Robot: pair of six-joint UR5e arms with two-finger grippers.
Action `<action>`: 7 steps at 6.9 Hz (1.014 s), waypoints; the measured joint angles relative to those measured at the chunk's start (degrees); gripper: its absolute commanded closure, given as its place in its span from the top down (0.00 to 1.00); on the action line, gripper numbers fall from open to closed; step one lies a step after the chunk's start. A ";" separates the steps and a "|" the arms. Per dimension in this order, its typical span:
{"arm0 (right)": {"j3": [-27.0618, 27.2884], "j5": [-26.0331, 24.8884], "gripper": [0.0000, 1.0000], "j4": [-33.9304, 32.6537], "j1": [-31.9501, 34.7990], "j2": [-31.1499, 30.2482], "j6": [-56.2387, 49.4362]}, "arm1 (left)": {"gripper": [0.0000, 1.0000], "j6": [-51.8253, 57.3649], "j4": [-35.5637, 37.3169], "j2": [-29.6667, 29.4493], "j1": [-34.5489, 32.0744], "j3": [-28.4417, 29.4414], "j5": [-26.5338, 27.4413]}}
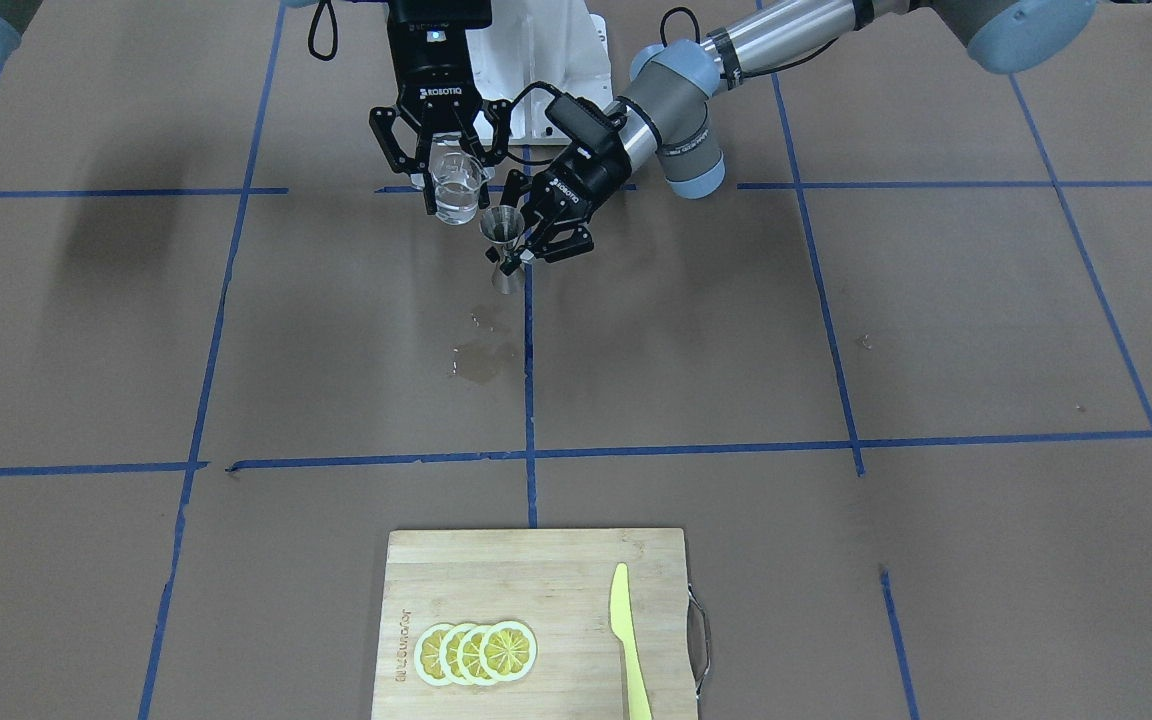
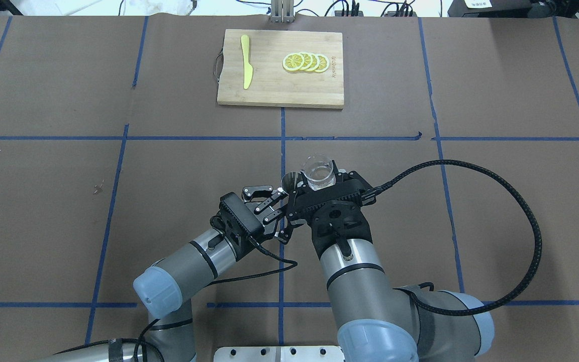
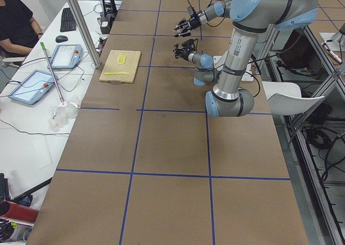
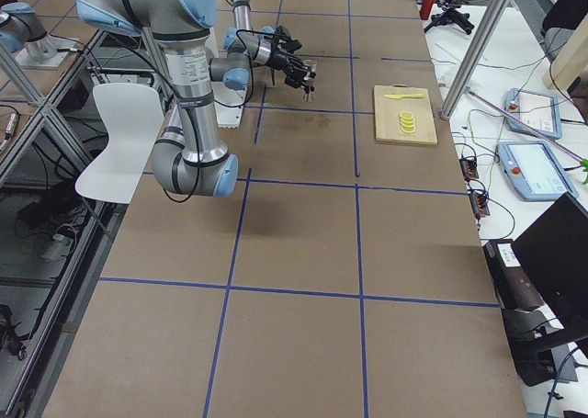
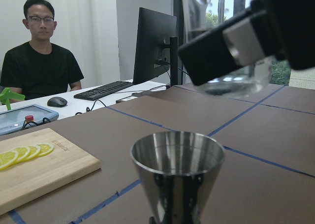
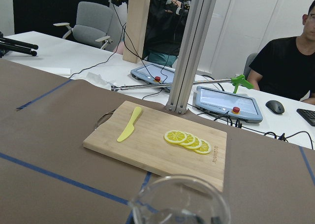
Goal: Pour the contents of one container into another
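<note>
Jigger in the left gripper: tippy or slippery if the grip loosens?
Probably tippy: the jigger is tall with a narrow waist and small base. Likely slippery: polished steel, held only near the waist by the left gripper. Looks rigid, not fragile.

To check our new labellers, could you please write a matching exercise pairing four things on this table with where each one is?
1. glass cup
2. jigger
3. yellow knife
4. lemon slices

A. overlapping in a row on the cutting board
B. held in the left hand
C. lying flat near the board's handle
D. held in the right hand

Pairs: 1-D, 2-B, 3-C, 4-A
</note>
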 measured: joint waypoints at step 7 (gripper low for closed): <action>-0.04 -1.85 0.00 -9.77 0.09 2.63 -4.01 | 0.00 0.02 0.06 -0.97 0.00 0.82 -0.50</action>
